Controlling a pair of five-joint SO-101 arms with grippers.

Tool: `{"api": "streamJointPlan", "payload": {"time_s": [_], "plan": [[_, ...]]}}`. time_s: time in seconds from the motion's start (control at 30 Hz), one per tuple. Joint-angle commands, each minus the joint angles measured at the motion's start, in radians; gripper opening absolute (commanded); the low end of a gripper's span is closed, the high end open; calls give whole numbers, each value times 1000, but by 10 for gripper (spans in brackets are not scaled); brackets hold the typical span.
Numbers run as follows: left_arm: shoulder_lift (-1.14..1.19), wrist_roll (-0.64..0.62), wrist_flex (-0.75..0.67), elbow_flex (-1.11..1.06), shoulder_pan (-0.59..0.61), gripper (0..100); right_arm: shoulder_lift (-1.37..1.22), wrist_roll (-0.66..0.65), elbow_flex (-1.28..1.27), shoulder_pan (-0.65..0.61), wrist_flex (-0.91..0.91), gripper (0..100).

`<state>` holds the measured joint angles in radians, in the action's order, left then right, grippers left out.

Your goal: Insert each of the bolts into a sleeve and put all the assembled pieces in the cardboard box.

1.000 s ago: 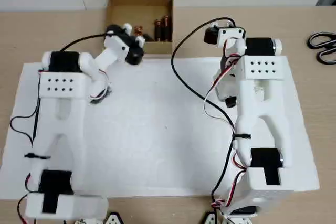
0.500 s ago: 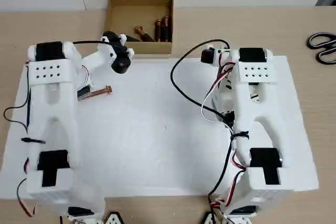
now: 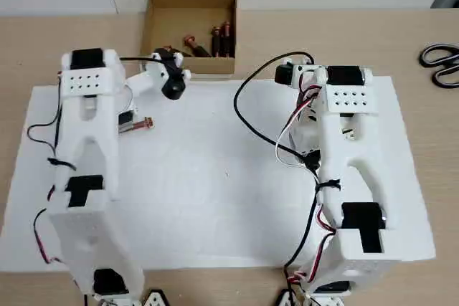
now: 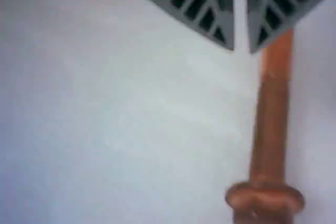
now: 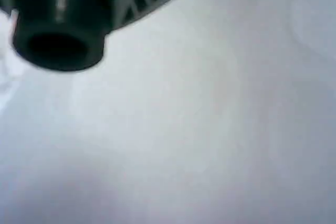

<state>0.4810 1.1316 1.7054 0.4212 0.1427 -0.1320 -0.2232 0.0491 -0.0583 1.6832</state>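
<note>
A copper bolt (image 3: 144, 124) lies on the white foam sheet (image 3: 215, 206) just in front of my left gripper (image 3: 126, 122). Close up, the bolt (image 4: 270, 129) runs alongside one finger, its head away from the gripper. My left gripper (image 4: 241, 47) is shut to a thin slit, and the bolt is not between the fingers. My right gripper (image 5: 100, 9) is shut on a black sleeve (image 5: 58, 40) low over the sheet, tucked under the right arm (image 3: 348, 127). The cardboard box (image 3: 152, 19) at the back holds several assembled pieces (image 3: 215, 39).
Black scissors (image 3: 443, 64) lie on the wooden table at the far right. The right arm's black cable (image 3: 247, 116) loops over the sheet's middle back. The left arm's wrist camera (image 3: 172, 80) hangs close to the box's front wall.
The left arm has drawn back from the box and shifted along the sheet. The copper bolt has come into view beside its gripper. The right arm shifted slightly, then held still.
</note>
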Motion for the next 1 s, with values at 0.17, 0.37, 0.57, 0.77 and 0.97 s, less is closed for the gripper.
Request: {"api": "streamJointPlan", "payload": {"time_s": [0.17, 0.37, 0.57, 0.77, 0.97], "plan": [[109, -2, 3, 173, -61, 8, 48, -12, 5, 51, -10, 5], [181, -3, 9, 302, -64, 8, 50, -61, -6, 124, -1, 5], [222, -2, 3, 325, -68, 8, 56, -64, -66, 127, -10, 5], [256, -6, -25, 325, -61, 47, 56, -63, -68, 125, -12, 5], [250, -60, -54, 326, -63, 97, 56, -63, -68, 125, -12, 5]]}}
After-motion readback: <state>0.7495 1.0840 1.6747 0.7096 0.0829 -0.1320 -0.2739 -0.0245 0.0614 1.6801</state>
